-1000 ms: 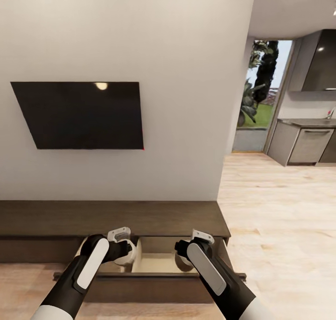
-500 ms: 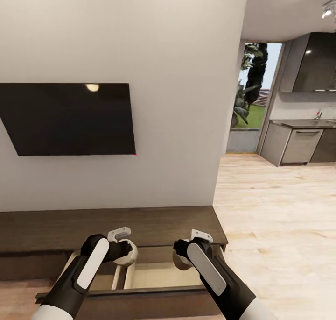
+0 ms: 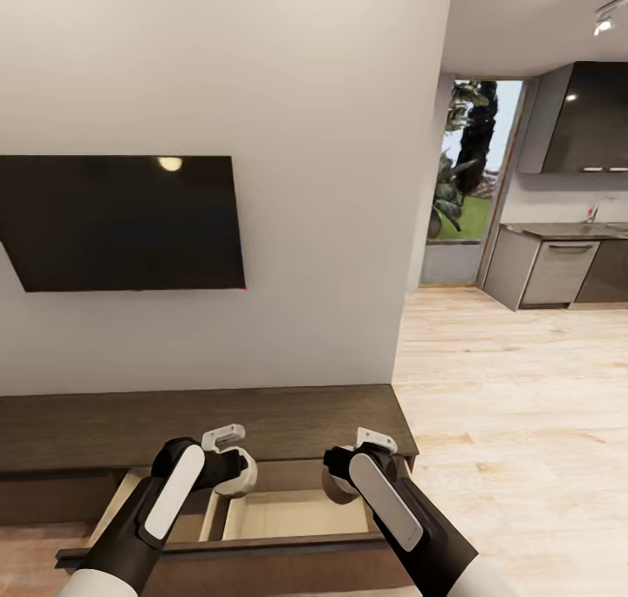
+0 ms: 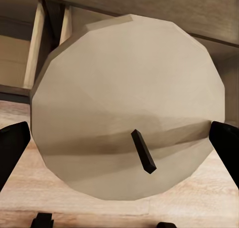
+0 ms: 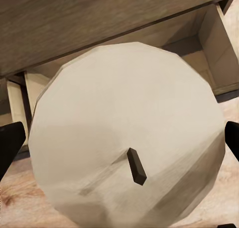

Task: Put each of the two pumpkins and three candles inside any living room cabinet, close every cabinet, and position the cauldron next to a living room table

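A tan-beige candle (image 4: 127,108) with a dark wick is seen between black fingers (image 4: 12,148); a second candle (image 5: 127,133) is coloured alike. The cabinet (image 3: 218,414) is dark brown with pale tan drawer insides. The floor (image 3: 515,388) is light wood-grained.

Black TV (image 3: 122,222) on wall; grey kitchen cupboards (image 3: 558,270) beyond.

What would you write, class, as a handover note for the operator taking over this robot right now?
Left gripper: shut on a candle.
Right gripper: shut on a second candle.
Both hang over the cabinet, whose drawer stands open, its visible floor bare.
Done: drawer opened, two candles fetched.
Left: drop both candles in, fetch the third candle and the pumpkins, close up, then place the cauldron by the table.
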Available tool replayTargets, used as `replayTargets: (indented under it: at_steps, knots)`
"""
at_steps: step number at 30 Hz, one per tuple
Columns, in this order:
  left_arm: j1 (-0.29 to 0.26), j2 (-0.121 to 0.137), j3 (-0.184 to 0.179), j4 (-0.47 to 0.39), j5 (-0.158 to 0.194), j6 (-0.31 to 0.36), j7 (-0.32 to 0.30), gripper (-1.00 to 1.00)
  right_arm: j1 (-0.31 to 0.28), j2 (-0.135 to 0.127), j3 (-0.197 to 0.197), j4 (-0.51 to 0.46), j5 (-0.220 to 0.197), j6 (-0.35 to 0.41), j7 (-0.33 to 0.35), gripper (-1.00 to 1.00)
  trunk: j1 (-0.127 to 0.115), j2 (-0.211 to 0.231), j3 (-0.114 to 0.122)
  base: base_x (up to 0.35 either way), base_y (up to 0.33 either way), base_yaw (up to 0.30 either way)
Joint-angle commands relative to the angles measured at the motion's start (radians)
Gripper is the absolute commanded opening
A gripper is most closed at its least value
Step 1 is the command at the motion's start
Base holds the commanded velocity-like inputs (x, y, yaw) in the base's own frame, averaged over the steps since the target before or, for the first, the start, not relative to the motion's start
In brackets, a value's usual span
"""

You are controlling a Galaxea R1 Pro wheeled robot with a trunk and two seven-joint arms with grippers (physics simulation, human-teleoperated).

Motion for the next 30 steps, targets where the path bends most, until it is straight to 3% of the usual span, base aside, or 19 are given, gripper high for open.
replayTargets:
  at_steps: [1,6,12,18,22,30]
  knots:
    - [-0.001,0.001,-0.003,0.001,0.01,0.001,0.011,-1.0,-0.001,0.0,0.001,-0.001,-0.005,0.004,-0.005,-1.0,0.0,-0.001,-0.001,0.0,-0.005,0.0]
    - [-0.001,0.0,-0.015,0.008,0.01,-0.003,0.013,-1.0,-0.001,0.001,0.001,0.005,0.003,-0.004,0.027,-1.0,0.0,-0.001,-0.001,0.0,-0.001,0.0]
    - [-0.001,-0.007,-0.083,0.018,0.013,-0.036,0.013,-1.0,-0.003,0.005,0.008,0.08,0.005,-0.01,0.075,-1.0,0.0,-0.001,-0.001,0.0,0.0,0.0]
    - [-0.004,-0.061,-0.115,0.127,0.005,-0.11,0.013,-1.0,-0.008,0.057,0.049,0.187,0.007,-0.025,0.143,-1.0,0.0,-0.001,-0.001,0.0,0.0,0.0]
    - [-0.004,-0.067,-0.117,0.139,0.004,-0.117,0.013,-1.0,-0.009,0.065,0.06,0.192,0.009,-0.05,0.148,-1.0,0.0,-0.001,-0.001,0.0,0.0,0.0]
    - [-0.004,-0.068,-0.119,0.149,0.005,-0.157,0.013,-1.0,-0.009,0.065,0.166,0.202,0.013,-0.168,0.15,-1.0,0.0,-0.001,-0.001,0.0,0.0,0.0]
